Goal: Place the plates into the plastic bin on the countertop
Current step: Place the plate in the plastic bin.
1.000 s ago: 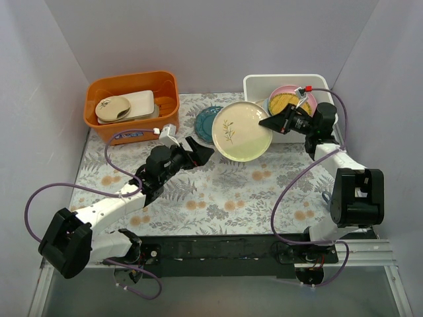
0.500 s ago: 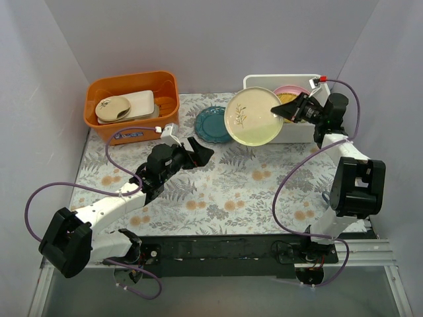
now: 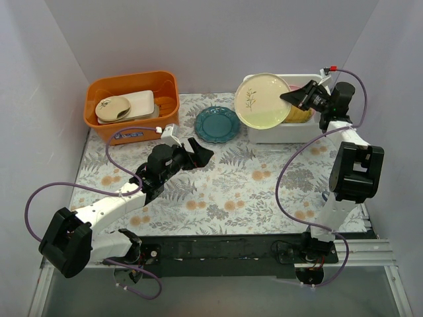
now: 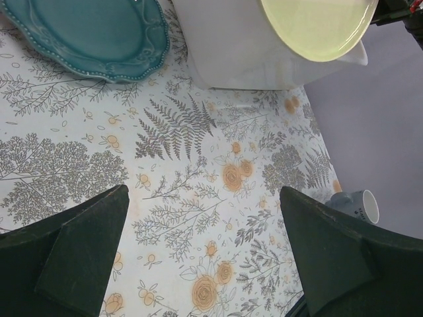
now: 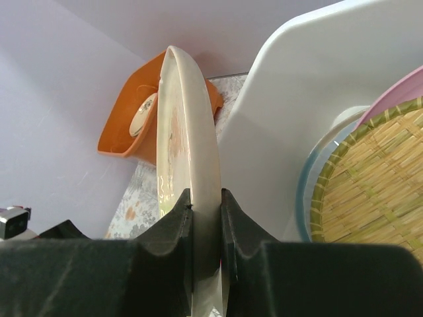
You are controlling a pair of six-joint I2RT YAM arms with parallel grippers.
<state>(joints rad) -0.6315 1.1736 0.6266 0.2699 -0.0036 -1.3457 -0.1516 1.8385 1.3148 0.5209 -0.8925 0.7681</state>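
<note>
My right gripper (image 3: 291,98) is shut on the rim of a cream plate with a leaf sprig (image 3: 263,100), holding it tilted on edge over the left part of the white plastic bin (image 3: 310,131). From the right wrist, the cream plate (image 5: 192,132) is clamped edge-on in the gripper (image 5: 206,198). Inside the bin (image 5: 317,79) lie a yellow textured plate (image 5: 377,178), a pink plate (image 5: 396,99) and a pale-blue-rimmed plate (image 5: 309,178). A teal scalloped plate (image 3: 216,123) lies on the countertop (image 3: 218,191) left of the bin. My left gripper (image 3: 201,150) hangs open and empty just in front of the teal plate (image 4: 86,33).
An orange tub (image 3: 132,125) holding cream dishes (image 3: 125,105) stands at the back left. A small white cup (image 4: 353,205) sits on the countertop at the right, seen from the left wrist. Purple walls close in the back and both sides.
The right gripper has carried the cream plate back and to the right, from above the countertop to the bin's left part, tipping it more upright. The left arm has stayed still.
</note>
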